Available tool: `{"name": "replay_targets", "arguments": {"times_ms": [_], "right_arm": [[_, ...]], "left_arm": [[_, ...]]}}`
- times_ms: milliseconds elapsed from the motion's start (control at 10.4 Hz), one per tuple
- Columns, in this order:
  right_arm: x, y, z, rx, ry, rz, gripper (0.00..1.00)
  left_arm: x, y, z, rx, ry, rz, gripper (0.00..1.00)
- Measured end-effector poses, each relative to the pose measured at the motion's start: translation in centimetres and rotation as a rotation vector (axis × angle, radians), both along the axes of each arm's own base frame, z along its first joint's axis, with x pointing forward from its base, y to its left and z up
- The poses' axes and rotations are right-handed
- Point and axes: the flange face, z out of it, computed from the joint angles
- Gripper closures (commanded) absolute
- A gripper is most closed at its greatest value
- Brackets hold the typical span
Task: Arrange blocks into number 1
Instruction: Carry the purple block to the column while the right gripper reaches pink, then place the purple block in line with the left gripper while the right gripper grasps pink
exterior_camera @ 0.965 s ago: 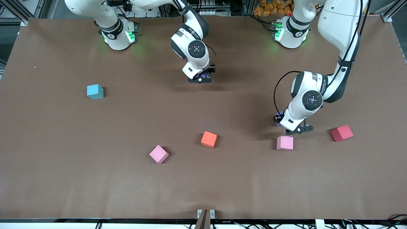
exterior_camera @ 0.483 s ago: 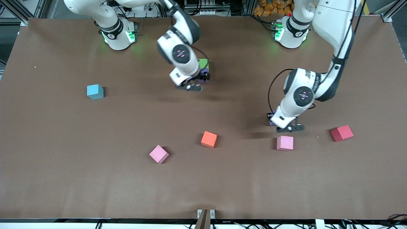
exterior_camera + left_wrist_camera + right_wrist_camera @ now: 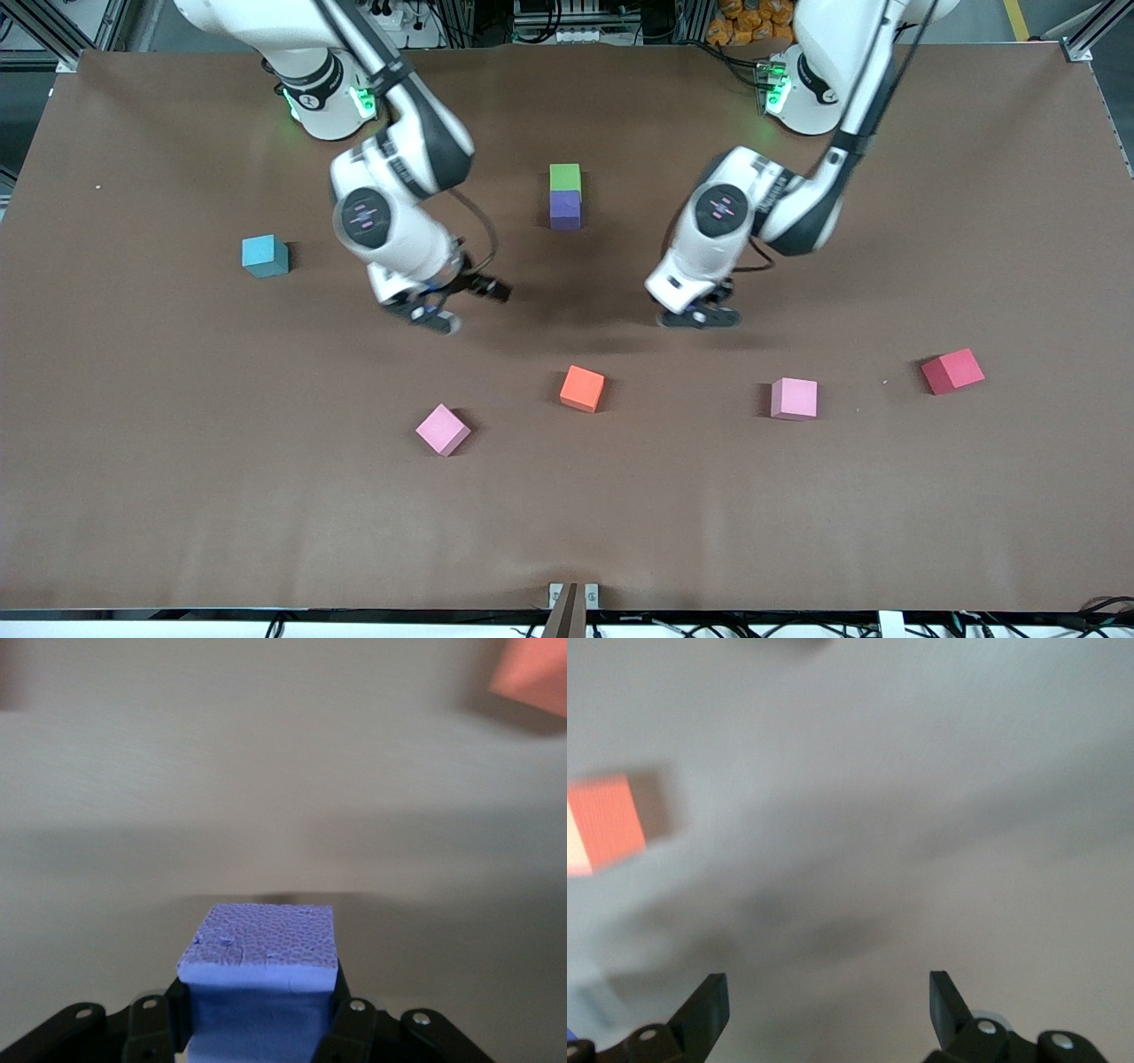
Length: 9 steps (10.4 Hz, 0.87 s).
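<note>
The blocks are small matte foam cubes, all the same size. A green block (image 3: 564, 176) sits toward the edge of the surface where the arm bases stand, about midway along it, and a purple block (image 3: 564, 210) touches its nearer face, edges flush. Together they make a short straight bar whose long axis runs from that edge toward the front camera. A second purple block (image 3: 259, 943), top face pitted, is clamped in the left hand (image 3: 700, 316), which hangs over bare surface between that bar and the square pink block.

Two light pink ones lie toward the front edge: the pink block (image 3: 794, 398) toward the left arm's end sits square to the edges, while the other pink block (image 3: 443, 429) is turned cornerwise like a diamond.

A second ago the left hand was low just beside the square pink block, near the red cube (image 3: 952, 370); since then it has swung inward with its block. The right hand (image 3: 440, 307) was down on the green-purple pair; now it's off them, fingers (image 3: 707, 1004) wide apart and holding nothing, over bare surface between the bar and the light-blue cube (image 3: 265, 255).
</note>
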Motion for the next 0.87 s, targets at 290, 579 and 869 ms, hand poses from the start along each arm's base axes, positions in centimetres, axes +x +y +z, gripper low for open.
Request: {"name": "replay_targets", "arguments": {"times_ms": [290,579,869], "right_arm": [[5.3,-6.1,0.5,0.001,-0.032,-0.126,0.00],[10.0,-6.1,-0.2,0.003,-0.043,-0.260,0.00],[13.6,-6.5,-2.3,-0.008,-0.044,-0.334,0.00]], "left_arm": [[-3.0,-7.5,1.5,-0.090,0.018,0.060,1.00],[-5.0,-12.0,0.3,-0.098,0.032,0.090,1.00],[-6.8,-14.6,-1.1,-0.091,0.044,0.099,1.00]]}}
